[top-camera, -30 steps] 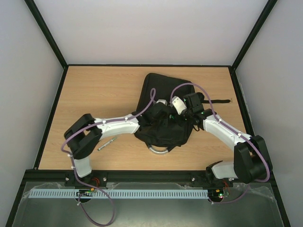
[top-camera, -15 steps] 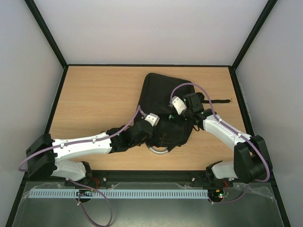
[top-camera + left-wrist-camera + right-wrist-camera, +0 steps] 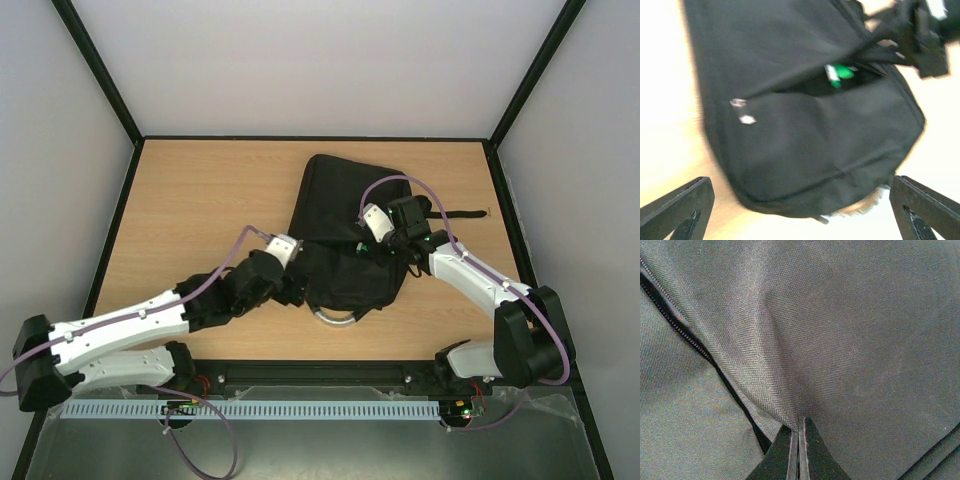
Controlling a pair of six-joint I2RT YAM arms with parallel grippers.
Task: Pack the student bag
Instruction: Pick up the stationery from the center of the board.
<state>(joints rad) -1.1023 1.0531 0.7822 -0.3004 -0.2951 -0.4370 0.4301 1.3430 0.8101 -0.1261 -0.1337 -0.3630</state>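
Observation:
The student bag (image 3: 345, 215), a black backpack, lies in the middle of the table with its grey handle (image 3: 336, 319) toward me. My right gripper (image 3: 377, 246) is shut on a pinched fold of the bag's fabric (image 3: 799, 416) beside a zip (image 3: 697, 346) and lifts the pocket flap. The left wrist view shows the bag (image 3: 805, 135) with its pocket gaping and a green-and-white object (image 3: 837, 74) inside. My left gripper (image 3: 802, 220) stands wide open and empty, just off the bag's near left corner (image 3: 293, 291).
A black strap (image 3: 466, 214) trails from the bag toward the table's right edge. Black frame rails (image 3: 118, 215) border the wooden table (image 3: 200, 200). The left arm (image 3: 130, 325) lies low across the near left of the table.
My left gripper has opened and pulled back out of the bag toward the near left, its arm swinging low. The right gripper has kept its hold on the fabric.

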